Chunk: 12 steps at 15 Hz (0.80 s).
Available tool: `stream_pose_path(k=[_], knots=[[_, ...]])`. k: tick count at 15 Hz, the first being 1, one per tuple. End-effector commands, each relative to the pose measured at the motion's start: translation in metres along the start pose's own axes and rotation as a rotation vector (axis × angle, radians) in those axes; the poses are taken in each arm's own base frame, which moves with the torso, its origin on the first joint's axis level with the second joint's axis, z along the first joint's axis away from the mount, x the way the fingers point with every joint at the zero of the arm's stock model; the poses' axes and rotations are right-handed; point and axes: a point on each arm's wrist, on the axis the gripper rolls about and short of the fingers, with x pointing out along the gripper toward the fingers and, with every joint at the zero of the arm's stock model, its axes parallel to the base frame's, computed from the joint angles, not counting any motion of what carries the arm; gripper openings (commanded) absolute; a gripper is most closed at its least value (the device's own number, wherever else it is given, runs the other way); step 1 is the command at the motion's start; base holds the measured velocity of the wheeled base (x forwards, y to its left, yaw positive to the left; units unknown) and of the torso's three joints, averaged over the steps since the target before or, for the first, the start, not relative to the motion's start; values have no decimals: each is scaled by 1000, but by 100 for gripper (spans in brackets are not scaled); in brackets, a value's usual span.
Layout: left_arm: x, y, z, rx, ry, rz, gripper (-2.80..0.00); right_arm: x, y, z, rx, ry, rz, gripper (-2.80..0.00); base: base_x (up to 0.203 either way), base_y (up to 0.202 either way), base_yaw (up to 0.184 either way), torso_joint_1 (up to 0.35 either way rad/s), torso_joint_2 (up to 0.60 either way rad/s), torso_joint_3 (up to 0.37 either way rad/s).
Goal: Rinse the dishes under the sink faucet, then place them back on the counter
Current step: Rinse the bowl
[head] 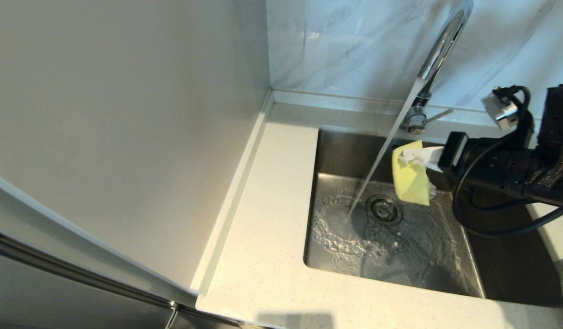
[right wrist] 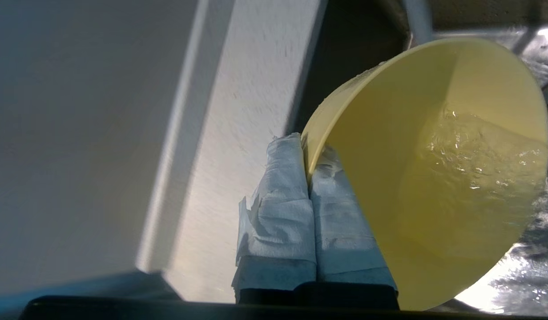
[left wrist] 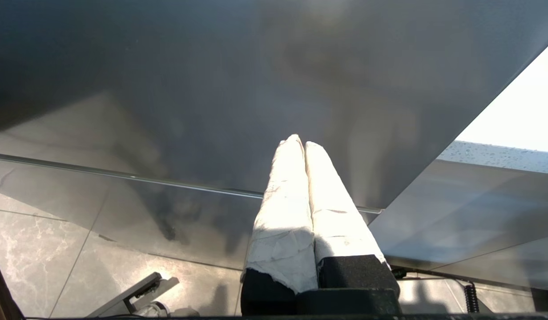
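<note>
One rim pinch: my right fingers (right wrist: 307, 178) hold yellow bowl (head: 410, 176) tipped beside faucet (head: 439, 50) stream; wet rim could slip into sink (head: 391, 237).

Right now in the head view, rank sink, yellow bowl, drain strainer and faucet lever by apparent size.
1. sink
2. yellow bowl, held nearer the camera, so somewhat flattered
3. drain strainer
4. faucet lever

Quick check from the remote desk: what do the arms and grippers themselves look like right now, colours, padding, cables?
The right arm is black, blocky near the wrist, with black cables looping under it and a small grey connector block above. The right gripper has two long fingers wrapped in white paper-like padding on black bases. The left gripper looks the same: two white-wrapped fingers on black mounts.
</note>
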Motion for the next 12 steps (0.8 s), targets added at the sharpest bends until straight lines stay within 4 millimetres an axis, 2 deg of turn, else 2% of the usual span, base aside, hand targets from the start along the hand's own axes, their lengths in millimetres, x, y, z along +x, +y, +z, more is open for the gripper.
stream_pose_path(k=[1,4,6,8,11,12], knots=[[0,0,0,0,0,0,-280,-26,4,20,198,-80,44,-280,0,0,0,0,0,0],[0,0,0,0,0,0,-280,-47,0,55,544,-100,184,-280,0,0,0,0,0,0],[0,0,0,0,0,0,-280,-51,-10,68,642,-124,286,-280,0,0,0,0,0,0],[0,0,0,0,0,0,-280,-47,-28,59,715,-110,290,-280,0,0,0,0,0,0],[0,0,0,0,0,0,-280,-34,-61,30,774,-62,212,-280,0,0,0,0,0,0],[0,0,0,0,0,0,-280,-32,-66,27,761,-59,200,-280,0,0,0,0,0,0]])
